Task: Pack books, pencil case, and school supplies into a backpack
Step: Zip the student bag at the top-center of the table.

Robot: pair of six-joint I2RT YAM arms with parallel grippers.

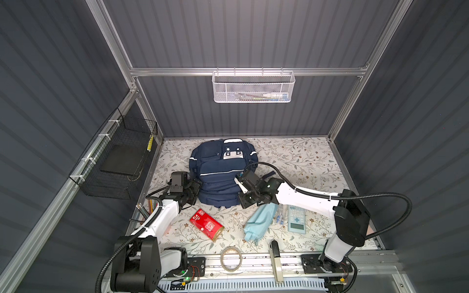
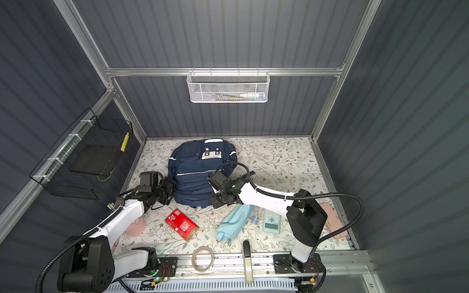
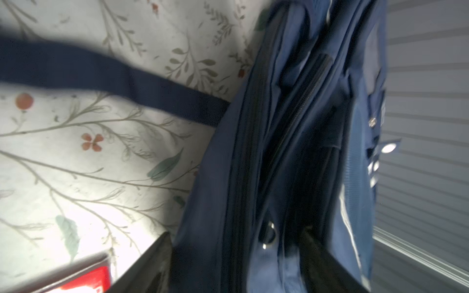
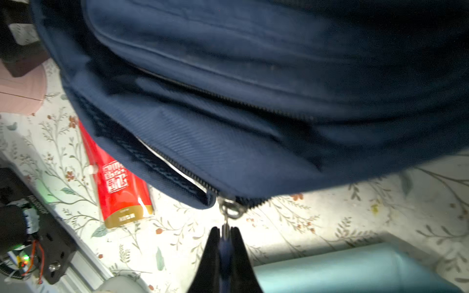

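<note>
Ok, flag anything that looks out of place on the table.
Nothing spilled or broken. The pencil case lies crumpled and slanted, and the red pack lies askew near the backpack.

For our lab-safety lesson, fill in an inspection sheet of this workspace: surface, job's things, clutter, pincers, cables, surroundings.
Surface: floral tablecloth, flat.
Job's things: backpack lying flat; red pack, pencil case, clear packet, calculator outside it; books not seen.
Clutter: tape roll, pencil cup, pink object.
Pincers: right pincer shut on zipper pull; left pincer open at the backpack's side.
Cables: black hose arcs beside backpack.
Surroundings: white mesh basket, black wire basket on walls.
</note>
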